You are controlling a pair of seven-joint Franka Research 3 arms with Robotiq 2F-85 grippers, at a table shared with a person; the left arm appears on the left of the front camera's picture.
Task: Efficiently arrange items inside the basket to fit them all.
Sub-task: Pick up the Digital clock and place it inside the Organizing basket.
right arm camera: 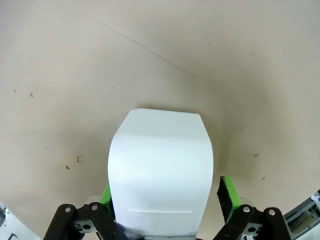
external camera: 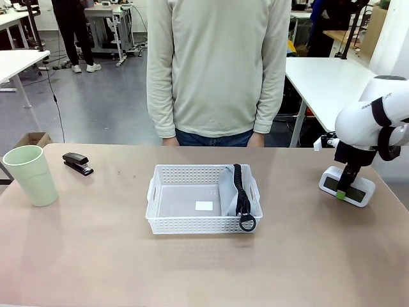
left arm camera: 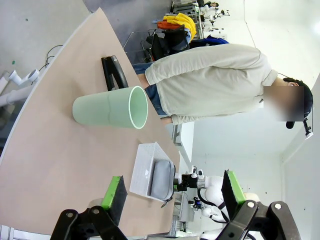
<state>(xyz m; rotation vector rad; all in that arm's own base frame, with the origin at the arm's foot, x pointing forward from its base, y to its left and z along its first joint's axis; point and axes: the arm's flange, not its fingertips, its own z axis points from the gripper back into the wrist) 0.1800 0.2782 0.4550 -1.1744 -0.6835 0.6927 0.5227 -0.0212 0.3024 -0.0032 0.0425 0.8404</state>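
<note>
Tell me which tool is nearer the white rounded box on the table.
Right. The right tool straddles the white rounded box, one finger either side; the left tool hangs open far off, facing the pale green cup.

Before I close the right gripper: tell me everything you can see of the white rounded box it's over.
The white rounded box, smooth plastic by its look, stands upright on the tan table at the robot's right, well outside the white perforated basket. It has rounded corners, a faint seam across its top and a dark display on its near side. The right gripper straddles it, jaws open, green pads on either side; contact is unclear.
</note>
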